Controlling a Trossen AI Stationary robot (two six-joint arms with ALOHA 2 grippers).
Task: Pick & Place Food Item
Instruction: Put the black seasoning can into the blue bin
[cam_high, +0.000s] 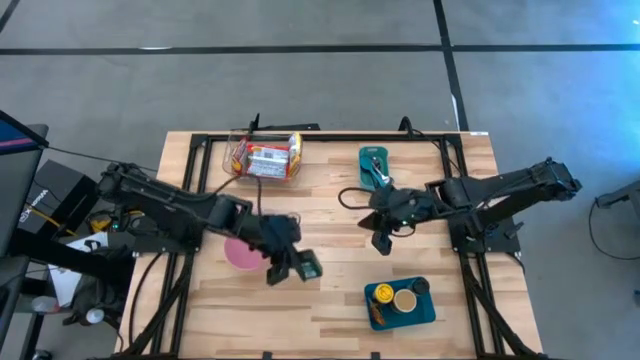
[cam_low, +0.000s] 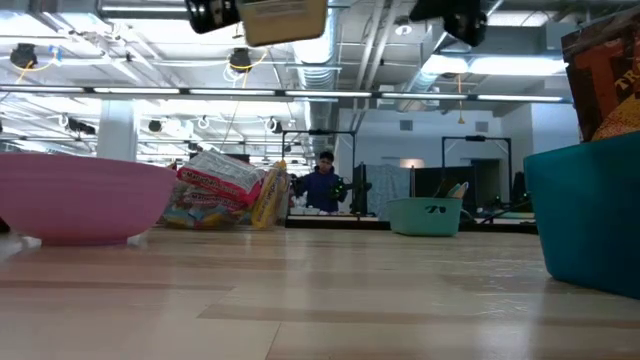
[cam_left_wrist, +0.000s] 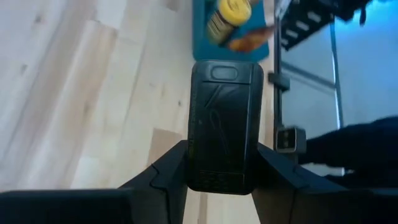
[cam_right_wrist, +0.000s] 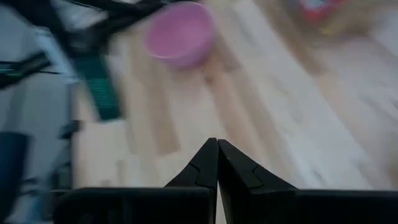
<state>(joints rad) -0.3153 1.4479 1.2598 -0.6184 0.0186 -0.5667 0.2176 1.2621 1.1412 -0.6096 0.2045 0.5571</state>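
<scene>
- Wooden table (cam_high: 330, 215) seen from above, two dark robot arms reaching in from the left & right sides.
- Left gripper (cam_high: 292, 265) sits over the table's near-centre, just right of a pink bowl (cam_high: 240, 251). Its fingers (cam_left_wrist: 166, 174) are closed on a dark green rectangular packet (cam_left_wrist: 225, 124), held lengthwise betw. them.
- In the low view the packet (cam_low: 284, 18) hangs well above the table, not touching it.
- Right gripper (cam_high: 382, 240) hovers over the table's centre-right; fingers pressed fully together, holding nothing.
- Teal tray (cam_high: 428, 311) at the near right, w/ a yellow-lidded container (cam_high: 383, 294), a tan-lidded jar (cam_high: 406, 300) & a small dark item beside them.
- Smaller teal bin (cam_high: 373, 160) at the far centre-right, near the right arm.
- Wire basket (cam_high: 262, 157) at the far left-centre w/ colourful snack bags (cam_high: 270, 160) inside.
- Low view: bowl at left, snack bags behind it, teal bin farther off, a person in the room beyond the table.
</scene>
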